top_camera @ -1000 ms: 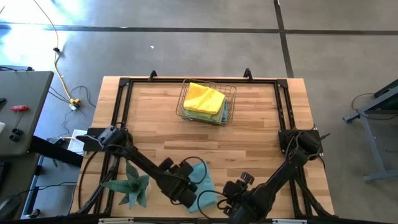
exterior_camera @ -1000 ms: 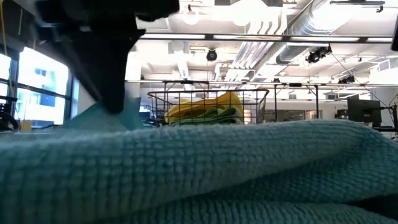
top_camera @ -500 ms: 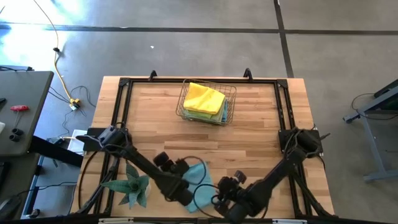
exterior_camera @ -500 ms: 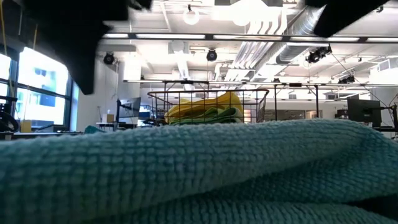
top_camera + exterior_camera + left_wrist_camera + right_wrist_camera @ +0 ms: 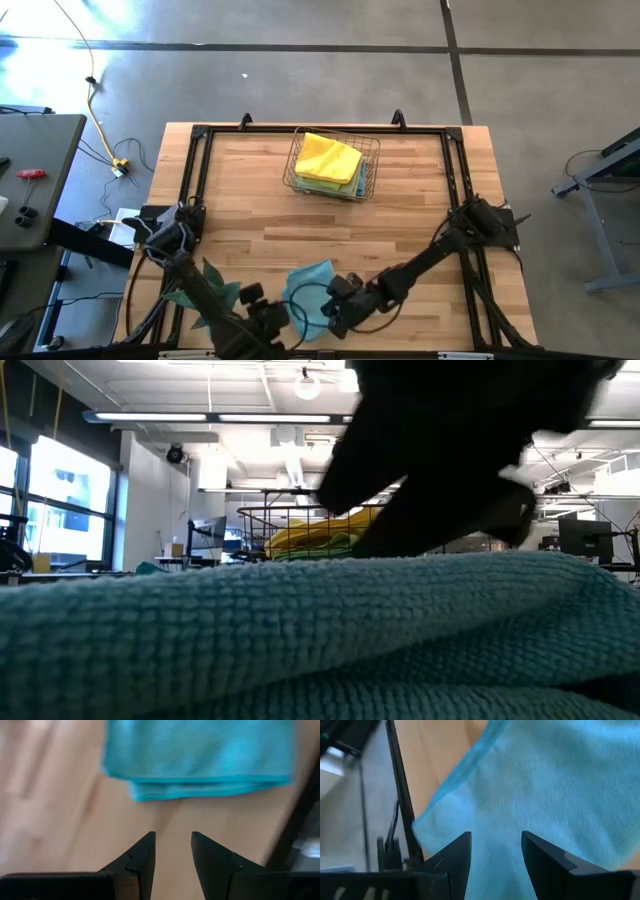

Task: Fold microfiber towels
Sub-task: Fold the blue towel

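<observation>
Near the bottom centre of the high view, a light blue, soft microfiber towel (image 5: 312,288) lies folded on the pale wooden counter (image 5: 420,200), close to the counter's near edge. Its doubled edge shows in the left wrist view (image 5: 200,790), resting flat on the wood.

The right pincer (image 5: 335,318) sits at the lower right side of the blue towel in the high view, its dark arm stretching up and right toward its base at the counter's right side. In the right wrist view, its two dark fingers (image 5: 455,865) stand apart with blue cloth filling the frame beyond them; nothing is caught between them. In the low view a dark arm shape hangs over the towel (image 5: 300,630), which fills the lower half of that frame.

The left pincer (image 5: 172,852) is down at the bottom edge of the high view, left of the towel. Its fingers (image 5: 142,860) are parted over bare wood, just short of the towel's folded edge, holding nothing.

At the upper centre of the high view, a copper wire basket (image 5: 372,165) holds a stack of folded towels, a bright yellow one (image 5: 328,157) on top with green and blue edges peeking from beneath. A spiky green plant (image 5: 212,295) stands at the lower left of the counter, beside the left arm.
</observation>
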Available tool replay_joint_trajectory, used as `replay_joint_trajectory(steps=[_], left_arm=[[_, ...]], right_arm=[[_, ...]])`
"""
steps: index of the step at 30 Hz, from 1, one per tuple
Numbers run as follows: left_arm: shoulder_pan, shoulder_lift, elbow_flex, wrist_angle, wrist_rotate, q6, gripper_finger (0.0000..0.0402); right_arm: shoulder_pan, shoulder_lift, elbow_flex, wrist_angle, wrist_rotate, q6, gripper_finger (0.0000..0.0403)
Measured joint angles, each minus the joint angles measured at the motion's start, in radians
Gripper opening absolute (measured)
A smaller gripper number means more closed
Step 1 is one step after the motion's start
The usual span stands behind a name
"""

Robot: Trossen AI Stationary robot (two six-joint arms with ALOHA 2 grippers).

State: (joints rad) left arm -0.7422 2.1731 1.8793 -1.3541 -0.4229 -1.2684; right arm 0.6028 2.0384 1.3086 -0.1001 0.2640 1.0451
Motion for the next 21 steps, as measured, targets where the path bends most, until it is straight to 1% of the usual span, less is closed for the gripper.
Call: replay_joint_trajectory(steps=[3, 8, 11, 14, 18, 21], left_arm=[[-0.015, 0.0, 0.0, 0.102, -0.008, 0.0, 0.0117], [-0.018, 0.0, 0.0, 0.262, -0.092, 0.066, 0.0117], [-0.009, 0.0, 0.0, 0.276, -0.145, 0.085, 0.0117], [0.003, 0.0, 0.0, 0.268, -0.196, 0.105, 0.0117], [0.019, 0.0, 0.0, 0.267, -0.255, 0.172, 0.0117], [0.035, 0.0, 0.0, 0.266, -0.282, 0.213, 0.0117]], right_arm=[[-0.032, 0.0, -0.056, 0.092, -0.022, -0.015, 0.0167], [-0.064, -0.001, -0.133, 0.102, -0.064, 0.014, 0.0167], [-0.067, -0.008, -0.16, 0.11, -0.085, 0.019, 0.0167], [-0.066, -0.01, -0.172, 0.106, -0.101, -0.016, 0.0167], [-0.064, -0.035, -0.175, 0.036, -0.114, -0.064, 0.0167], [-0.071, -0.088, -0.179, -0.104, -0.091, -0.103, 0.0167]])
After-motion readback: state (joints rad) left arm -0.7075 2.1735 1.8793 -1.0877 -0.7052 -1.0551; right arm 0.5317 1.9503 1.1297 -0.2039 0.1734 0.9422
